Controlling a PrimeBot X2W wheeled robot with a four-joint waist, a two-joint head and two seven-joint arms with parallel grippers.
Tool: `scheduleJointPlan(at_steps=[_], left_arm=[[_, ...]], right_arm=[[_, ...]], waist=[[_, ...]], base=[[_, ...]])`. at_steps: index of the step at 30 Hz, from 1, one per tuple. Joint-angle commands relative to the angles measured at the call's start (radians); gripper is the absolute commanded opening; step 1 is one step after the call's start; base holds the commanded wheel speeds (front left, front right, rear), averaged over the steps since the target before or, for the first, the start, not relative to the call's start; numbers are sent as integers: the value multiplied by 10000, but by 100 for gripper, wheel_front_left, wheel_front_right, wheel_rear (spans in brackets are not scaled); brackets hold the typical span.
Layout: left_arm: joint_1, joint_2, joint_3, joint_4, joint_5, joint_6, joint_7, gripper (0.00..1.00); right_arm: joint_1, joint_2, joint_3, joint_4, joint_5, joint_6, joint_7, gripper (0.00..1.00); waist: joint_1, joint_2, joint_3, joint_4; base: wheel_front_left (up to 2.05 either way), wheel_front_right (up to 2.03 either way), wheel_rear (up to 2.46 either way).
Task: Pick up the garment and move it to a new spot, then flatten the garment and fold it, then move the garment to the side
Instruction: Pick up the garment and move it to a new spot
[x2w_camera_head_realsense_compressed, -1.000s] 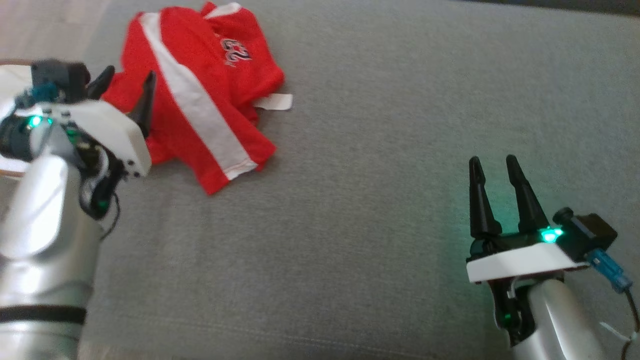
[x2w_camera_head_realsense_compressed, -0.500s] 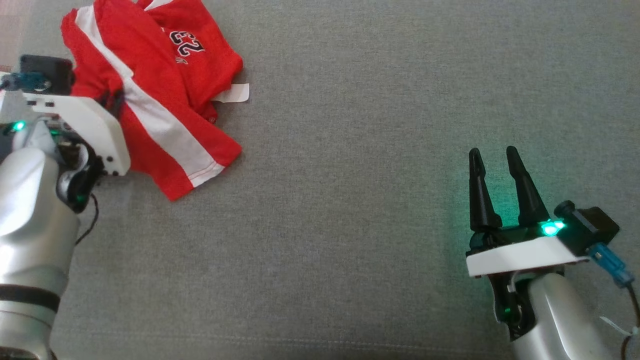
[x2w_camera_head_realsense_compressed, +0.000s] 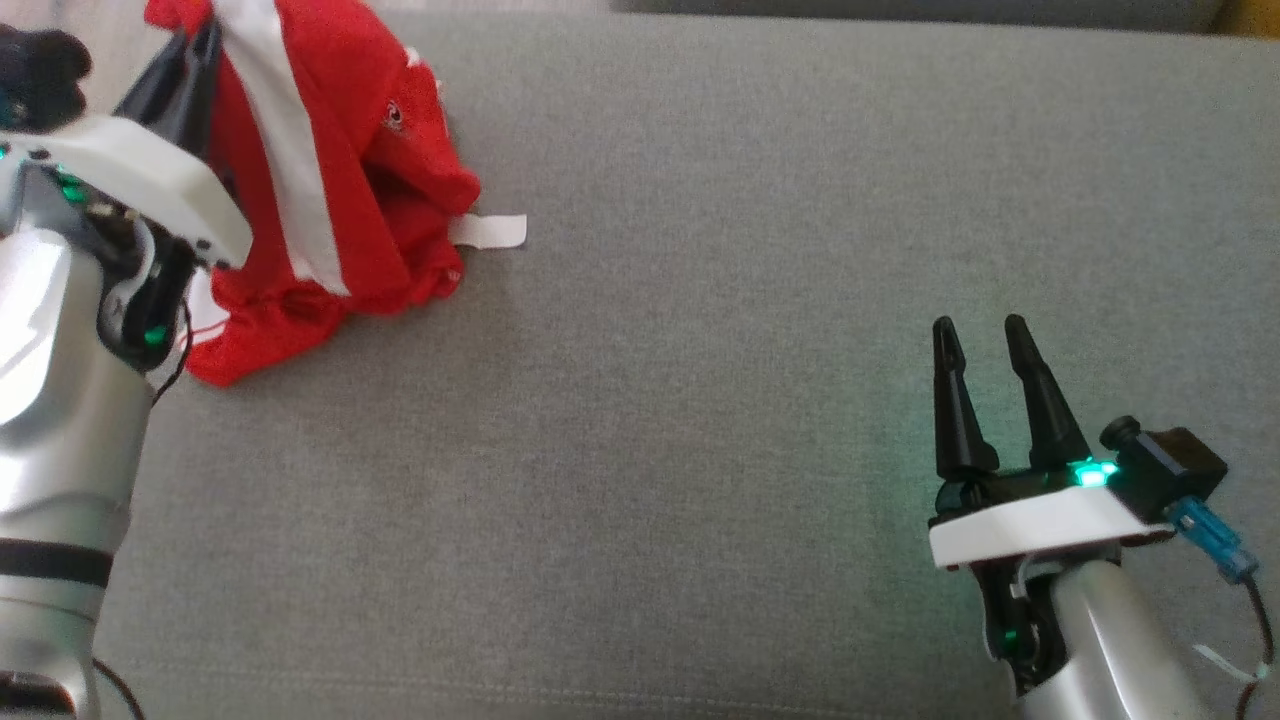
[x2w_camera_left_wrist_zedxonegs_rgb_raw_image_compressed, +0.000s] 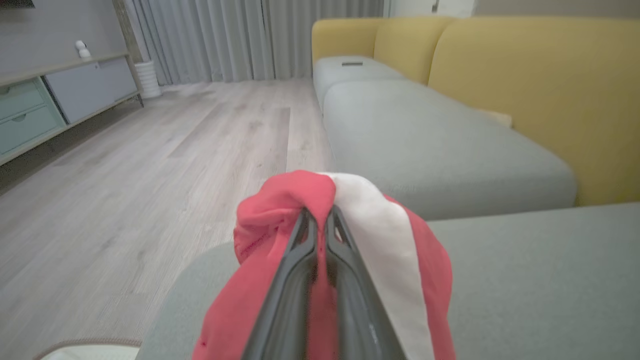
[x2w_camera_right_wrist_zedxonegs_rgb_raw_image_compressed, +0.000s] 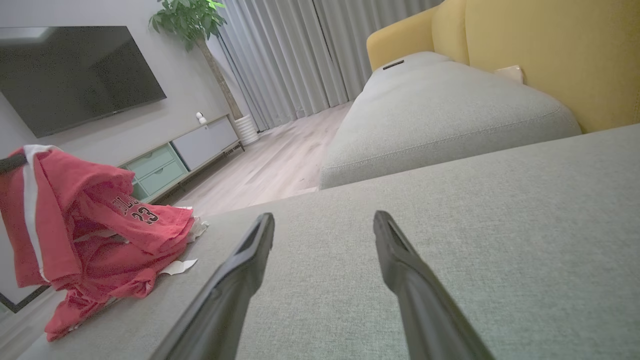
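Setting: grey sofa seat (x2w_camera_head_realsense_compressed: 700, 420) is acting as the work surface, with a yellow backrest (x2w_camera_left_wrist_zedxonegs_rgb_raw_image_compressed: 525, 90) standing along its far side and a wooden floor (x2w_camera_left_wrist_zedxonegs_rgb_raw_image_compressed: 150, 165) lying beyond its left end.
Clothing: the red garment (x2w_camera_head_realsense_compressed: 390, 180) with a white stripe (x2w_camera_head_realsense_compressed: 285, 150) is sitting bunched at the far left of the seat, top gathered upward, lower folds resting on the cushion, a white label (x2w_camera_head_realsense_compressed: 487, 232) poking out rightward.
Left arm: the left pincer (x2w_camera_left_wrist_zedxonegs_rgb_raw_image_compressed: 318, 220) is clamping together on a fold beside the stripe, cloth wrapping over both fingers (x2w_camera_left_wrist_zedxonegs_rgb_raw_image_compressed: 285, 300).
Right arm: the right pincer (x2w_camera_head_realsense_compressed: 980, 330) is hovering near right with fingers apart, gripping nothing, well apart from the garment.
Step in hand: probably lifting the garment for carrying to a new spot.
Doing it well: raising until the lowest folds are clearing the seat before travelling right, moving steadily so the narrow pinch is not slipping, and aiming for the bare middle where flattening room is waiting.
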Motion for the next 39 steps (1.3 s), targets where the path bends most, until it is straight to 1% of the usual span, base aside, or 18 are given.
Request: scheduleJointPlan(at_steps=[1, 4, 9, 12, 16, 17, 18, 23, 26, 31, 35, 36, 37, 39], left_arm=[[-428, 456, 564, -627, -174, 109, -195, 0], [-141, 352, 740, -1300, -402, 317, -280, 0], [517, -26, 861, -2565, -868, 598, -114, 0], [948, -475, 791, -3356, -1198, 761, 85, 0], [1384, -1255, 623, -4234, -1597, 1061, 246, 0], [1384, -1255, 623, -4234, -1597, 1061, 246, 0], [1522, -1681, 473, -4532, -1714, 1203, 251, 0], [1577, -2673, 139, -4750, -1792, 1569, -115, 0], [1434, -3072, 6, -4648, -1943, 1762, -616, 0], [1043, -3301, -355, -4359, -2318, 2175, -1426, 0], [1011, -3317, -1078, -4100, -2914, 2581, -1719, 0], [1048, -3318, -1343, -3947, -2972, 2665, -1742, 79], [1104, -3318, -1658, -3743, -3042, 2678, -1753, 100], [1151, -3319, -2169, -3283, -2906, 2649, -1768, 100]], right_arm=[[51, -45, 287, -236, 124, -9, -109, 100], [141, -45, 351, -202, 228, -9, -109, 100], [208, -45, 512, -167, 332, -9, -109, 100], [197, -45, 564, -172, 364, -9, -109, 100], [152, -45, 564, -220, 434, -9, -109, 100], [152, -45, 564, -220, 434, -9, -109, 100], [99, -45, 595, -263, 457, -9, -109, 100], [-117, -45, 738, -421, 530, -9, -109, 100], [-218, -45, 806, -509, 572, -9, -109, 100], [-316, -45, 841, -669, 618, -9, -109, 100], [-317, -45, 803, -793, 619, -9, -109, 100], [-317, -45, 793, -817, 613, -9, -109, 100], [-315, -45, 774, -840, 599, -9, -109, 100], [-317, -45, 707, -881, 574, -9, -109, 100]], waist=[[0, 0, -317, 25], [0, 0, -543, -14], [0, 0, -822, -218], [0, 0, -918, -464], [0, 0, -959, -928], [0, 0, -959, -928], [0, 0, -928, -1247], [0, 0, -727, -2307], [0, 0, -619, -2980], [0, 0, -449, -3848], [0, 0, -323, -4134], [0, 0, -294, -4148], [0, 0, -252, -4143], [0, 0, -177, -4078]], base=[[0, 0, 0], [0, 0, 0], [0, 0, 0], [0, 0, 0], [0, 0, 0], [0, 0, 0], [0, 0, 0], [0, 0, 0], [0, 0, 0], [0, 0, 0], [0, 0, 0], [0, 0, 0], [0, 0, 0], [0, 0, 0]])
